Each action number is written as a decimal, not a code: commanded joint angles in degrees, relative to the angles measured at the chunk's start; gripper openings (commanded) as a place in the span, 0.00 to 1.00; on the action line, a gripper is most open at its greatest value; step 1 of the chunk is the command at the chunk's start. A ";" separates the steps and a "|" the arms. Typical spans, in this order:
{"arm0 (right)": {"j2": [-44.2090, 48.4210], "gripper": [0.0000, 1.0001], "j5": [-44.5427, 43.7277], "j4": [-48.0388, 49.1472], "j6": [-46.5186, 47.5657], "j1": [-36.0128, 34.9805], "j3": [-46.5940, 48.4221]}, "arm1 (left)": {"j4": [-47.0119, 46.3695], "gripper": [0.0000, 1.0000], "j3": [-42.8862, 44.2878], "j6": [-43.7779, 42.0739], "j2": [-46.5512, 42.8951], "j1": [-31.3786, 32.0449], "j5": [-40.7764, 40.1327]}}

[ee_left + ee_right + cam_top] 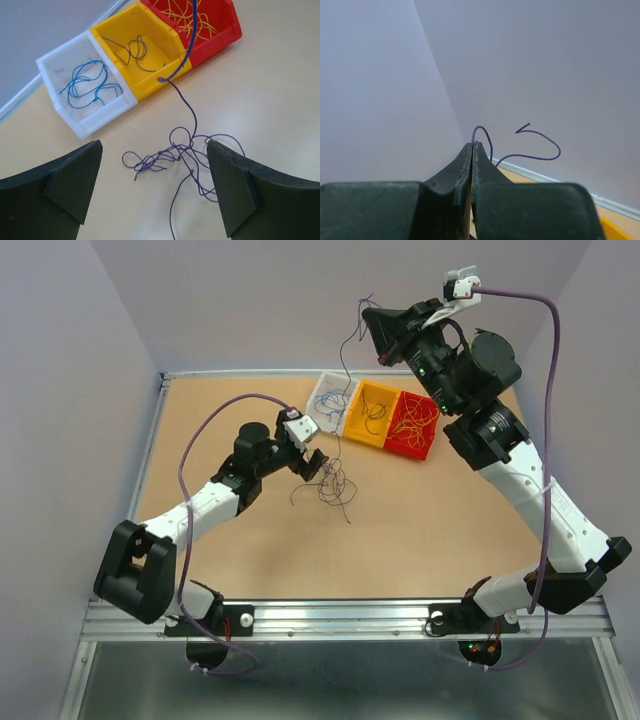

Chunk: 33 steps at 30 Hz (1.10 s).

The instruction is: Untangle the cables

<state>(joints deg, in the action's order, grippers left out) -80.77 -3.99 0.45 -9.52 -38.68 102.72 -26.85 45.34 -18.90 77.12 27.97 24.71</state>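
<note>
A: Where's the tangle of thin curly purple wires?
B: Mid-frame, just ahead of the left gripper, its fingers spread apart.
A: And the right gripper?
B: Upper right, clenched on one purple strand.

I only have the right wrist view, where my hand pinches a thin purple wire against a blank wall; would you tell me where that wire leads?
Observer: From the right hand the thin purple wire hangs down into a loose tangle of purple wires on the tan tabletop.
Operator: Thank you. Where is the left hand?
Observer: The left hand is open, low beside that tangle.
Operator: Is anything near the hanging strand?
Observer: It passes the front of a yellow plastic bin, set between a white plastic bin and a red plastic bin.
</note>
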 commanded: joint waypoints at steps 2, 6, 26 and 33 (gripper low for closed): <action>0.00 0.01 2.94 1.75 -1.64 0.00 3.19 | -4.44 0.97 6.24 3.86 6.45 -0.02 8.59; 0.44 0.01 2.41 1.75 -1.73 0.00 2.58 | -4.70 0.92 8.27 5.01 9.97 0.16 13.17; 7.81 0.00 -6.71 3.94 -0.06 0.00 -12.94 | -6.90 0.00 7.40 8.00 7.11 1.83 7.20; 12.92 0.01 -10.25 7.10 -0.06 0.00 -29.56 | 7.47 0.00 12.30 4.93 -2.06 0.86 8.51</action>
<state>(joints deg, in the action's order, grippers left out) -69.47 -11.22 3.42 -10.04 -38.68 79.55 -26.96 52.75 -11.40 78.76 29.04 32.49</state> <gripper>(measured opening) 0.021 0.026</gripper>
